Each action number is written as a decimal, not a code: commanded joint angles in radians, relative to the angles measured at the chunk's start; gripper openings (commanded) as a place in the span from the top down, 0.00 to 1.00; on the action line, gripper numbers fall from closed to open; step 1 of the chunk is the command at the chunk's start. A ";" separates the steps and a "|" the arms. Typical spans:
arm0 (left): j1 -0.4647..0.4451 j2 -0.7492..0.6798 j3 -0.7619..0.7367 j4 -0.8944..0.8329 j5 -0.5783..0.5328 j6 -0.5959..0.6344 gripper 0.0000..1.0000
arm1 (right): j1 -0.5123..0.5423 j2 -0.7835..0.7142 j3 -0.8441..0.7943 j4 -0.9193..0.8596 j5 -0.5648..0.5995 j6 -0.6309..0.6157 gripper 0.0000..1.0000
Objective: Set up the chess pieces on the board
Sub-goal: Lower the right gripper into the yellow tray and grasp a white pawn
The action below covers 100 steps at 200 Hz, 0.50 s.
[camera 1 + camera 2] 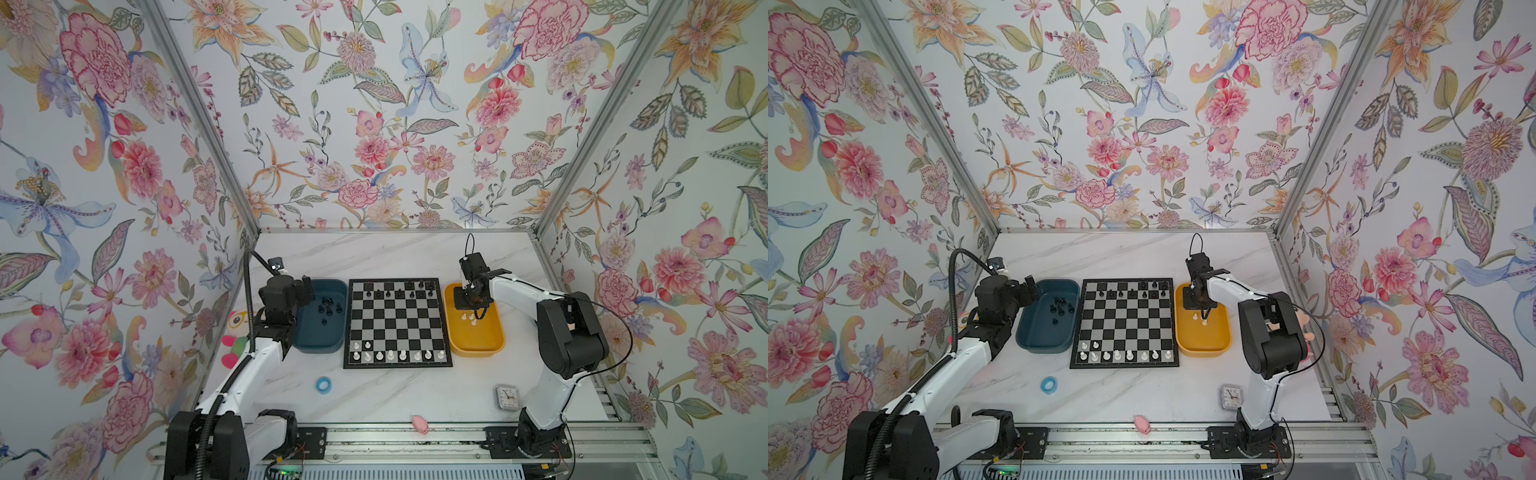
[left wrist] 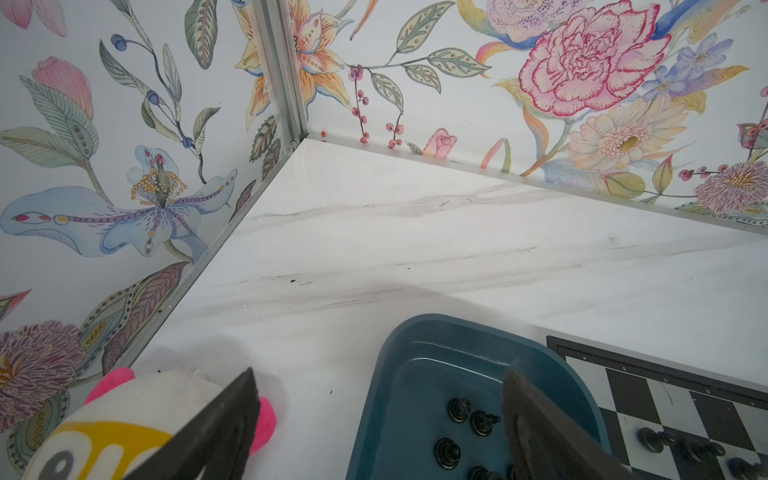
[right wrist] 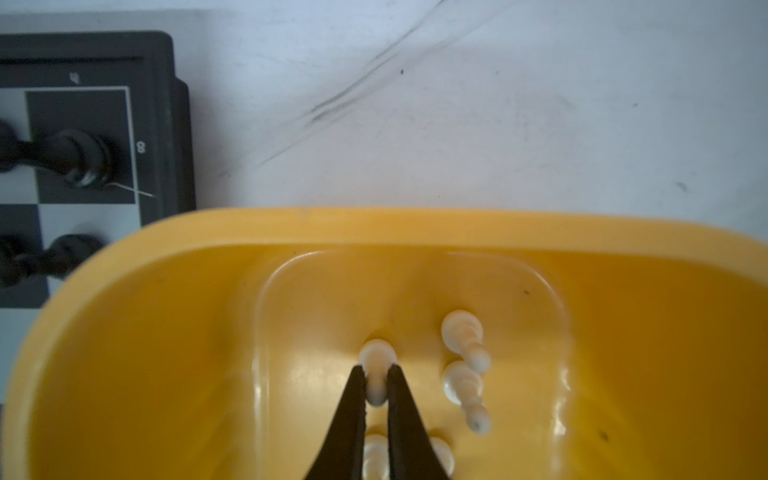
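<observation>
Pinching a small white plastic chessman (image 3: pixel 376 353) by its stem: right gripper (image 3: pixel 376 372), down inside the yellow oblong plastic bin (image 3: pixel 374 228). Other white chessmen (image 3: pixel 463 365) lie beside it. Bin sits just right of the black-and-silver square chessboard (image 1: pixel 397 365), mid-worktop (image 1: pixel 415 257). White pieces (image 1: pixel 390 355) line the board's near edge, black pieces (image 1: pixel 409 291) its far edge. Left gripper (image 2: pixel 379 372) is spread wide above the teal oblong plastic bin (image 2: pixel 415 328), left of the board, which holds loose black chessmen (image 1: pixel 328 307).

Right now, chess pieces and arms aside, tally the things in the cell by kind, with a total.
Bins: 2, teal bin and yellow bin
Chessboard: 1
Clock: 1
Blue ring: 1
Toys: 3, plush toy, small pink toy and pink-and-white toy behind the right arm
Total: 8
</observation>
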 commanded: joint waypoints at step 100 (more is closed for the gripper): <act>0.008 -0.009 0.011 0.008 -0.014 0.002 0.08 | 0.029 -0.070 0.080 -0.126 0.044 -0.016 1.00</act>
